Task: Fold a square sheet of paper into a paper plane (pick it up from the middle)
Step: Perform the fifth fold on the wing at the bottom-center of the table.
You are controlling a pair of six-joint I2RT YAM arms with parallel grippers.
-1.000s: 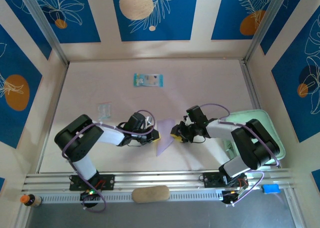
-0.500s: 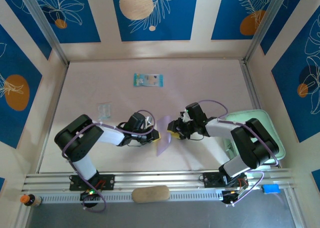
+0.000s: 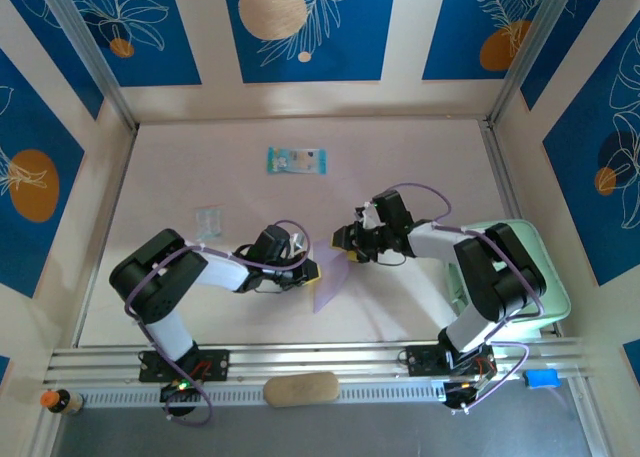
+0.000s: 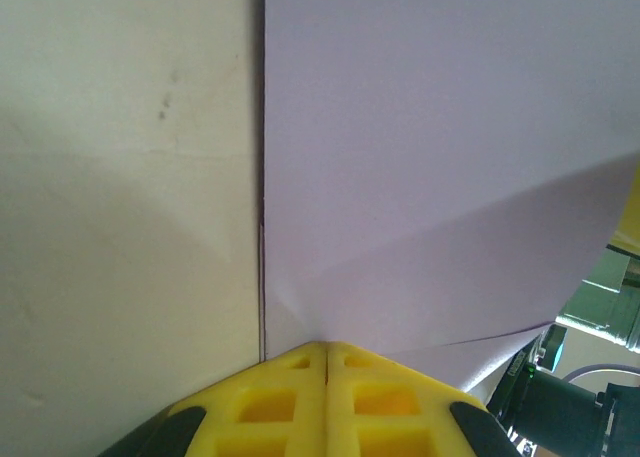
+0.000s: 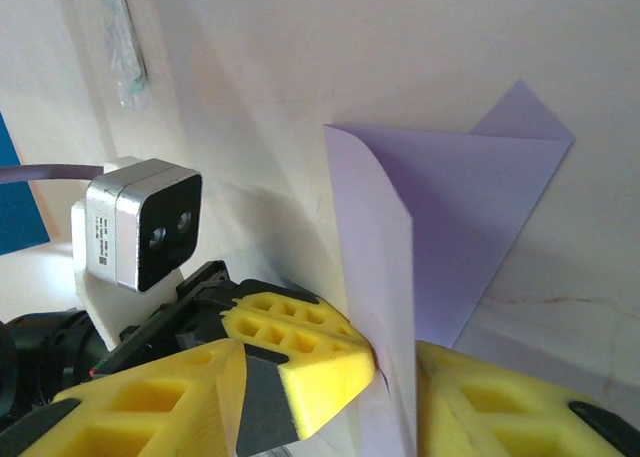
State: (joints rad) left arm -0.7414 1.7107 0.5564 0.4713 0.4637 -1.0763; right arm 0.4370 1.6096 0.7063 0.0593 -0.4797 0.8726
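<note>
Top external view: the square sheet of paper [image 3: 325, 287] lies partly folded toward 6 o'clock on the table [image 3: 420, 167]. The left gripper [image 3: 310, 272] is at its 9 o'clock edge and the right gripper [image 3: 342, 247] at its 1 o'clock corner.

Left wrist view: our yellow fingers [image 4: 300, 377] are pressed together on the sheet's fold, pinning it — we judge this anchor must not slip.

Right wrist view: the jaws stand apart, with a raised flap between them. We think the right should close on that flap alone, near its edge — then carry it over slowly so the edges line up before creasing.
</note>
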